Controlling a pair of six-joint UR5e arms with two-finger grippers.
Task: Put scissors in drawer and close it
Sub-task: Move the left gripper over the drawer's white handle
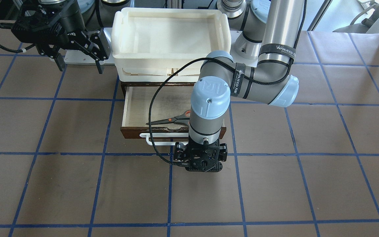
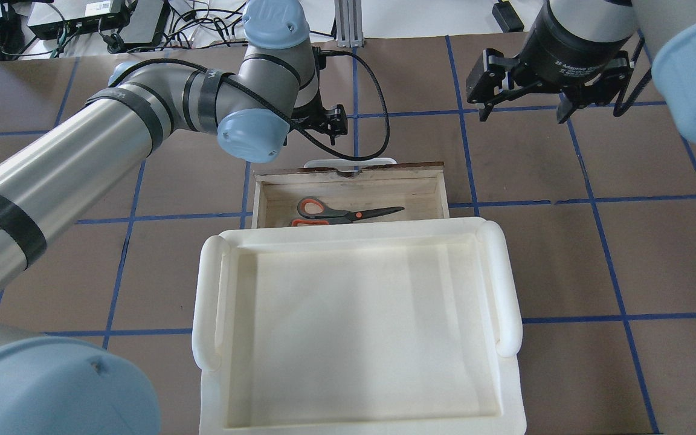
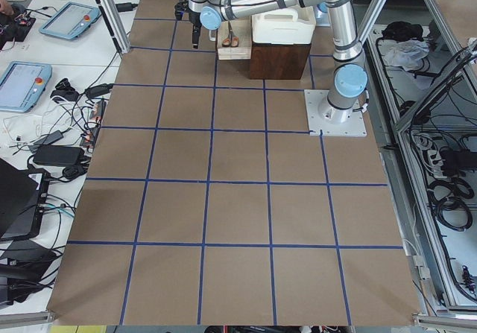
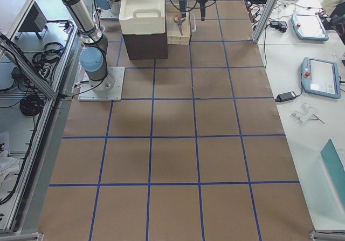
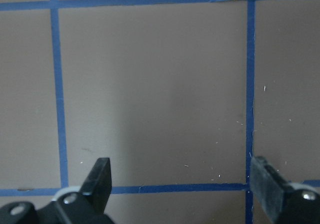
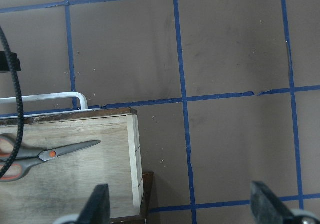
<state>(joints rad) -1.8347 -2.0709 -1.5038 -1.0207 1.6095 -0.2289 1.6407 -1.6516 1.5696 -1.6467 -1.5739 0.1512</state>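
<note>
The scissors (image 1: 171, 120) lie flat inside the open drawer (image 1: 126, 105), with the blades toward the robot's right. They also show in the overhead view (image 2: 348, 212) and the right wrist view (image 6: 45, 154). The drawer (image 2: 438, 193) sticks out from under the white trays, and its white bar handle (image 1: 150, 140) faces away from the robot. My left gripper (image 1: 199, 161) hangs just beyond the handle over bare table. It is open and empty in its wrist view (image 5: 182, 184). My right gripper (image 2: 523, 112) is open and empty, off the drawer's right corner (image 6: 132, 149).
Stacked cream-white trays (image 2: 209, 290) sit on the dark cabinet and cover the drawer's rear part. The left arm's black cable (image 1: 153, 98) loops over the drawer. The brown table (image 1: 275, 181) has a blue tape grid.
</note>
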